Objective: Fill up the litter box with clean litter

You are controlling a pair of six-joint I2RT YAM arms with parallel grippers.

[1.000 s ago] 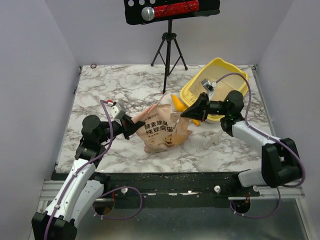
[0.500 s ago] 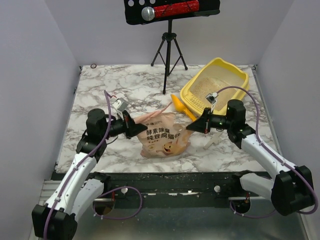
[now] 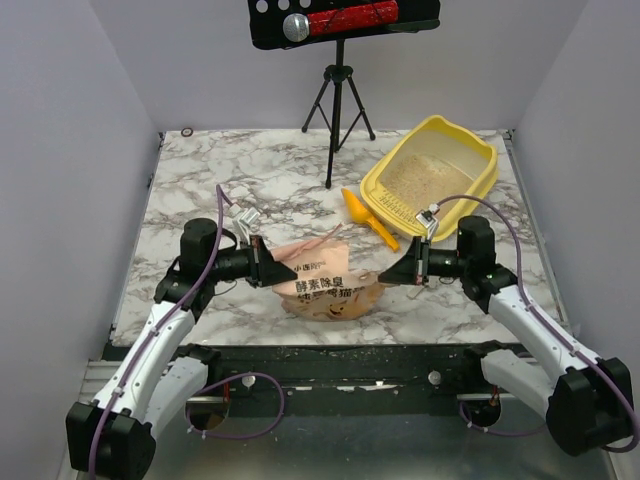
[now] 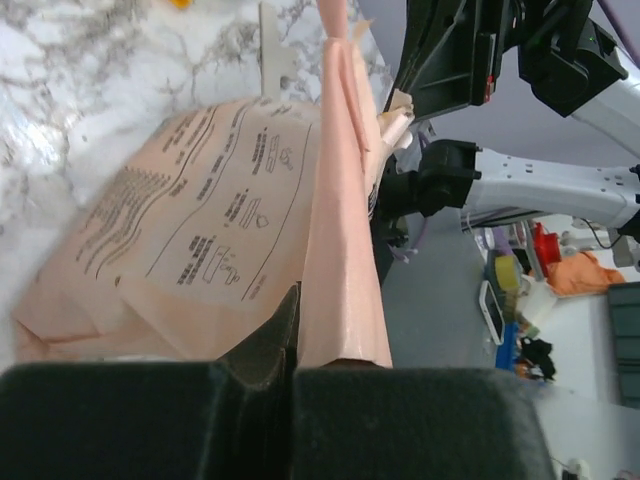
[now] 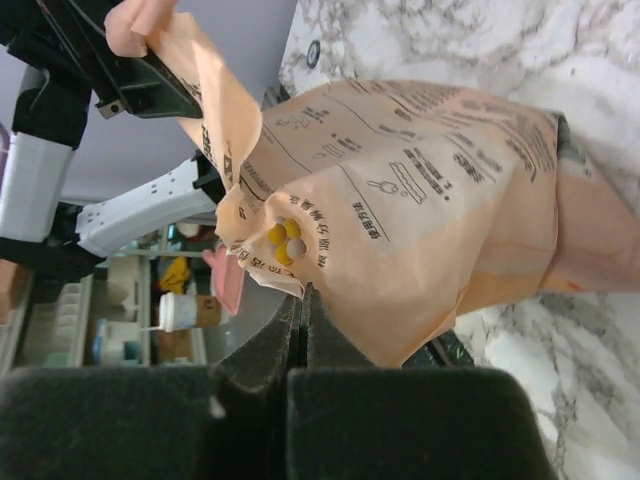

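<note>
The yellow litter box (image 3: 438, 122) stands at the back right with a layer of beige clean litter (image 3: 418, 178) inside. A tan paper bag (image 3: 325, 285) printed with text lies low over the marble near the front edge, held between both arms. On the bag's left edge my left gripper (image 3: 283, 272) is shut; the pinched fold (image 4: 340, 300) shows in the left wrist view. The bag's right edge sits in my shut right gripper (image 3: 385, 275), with the bag (image 5: 430, 200) filling the right wrist view above the jaws (image 5: 303, 295).
A yellow-orange scoop (image 3: 365, 215) lies on the marble table (image 3: 230, 175) just left of the litter box. A black tripod (image 3: 337, 100) stands at the back centre under a dark bar. Spilled grains dot the front rail (image 3: 330, 352).
Both grippers have carried the bag away from the litter box, toward the front edge and down. The bag has gone from raised and tilted to lying low.
</note>
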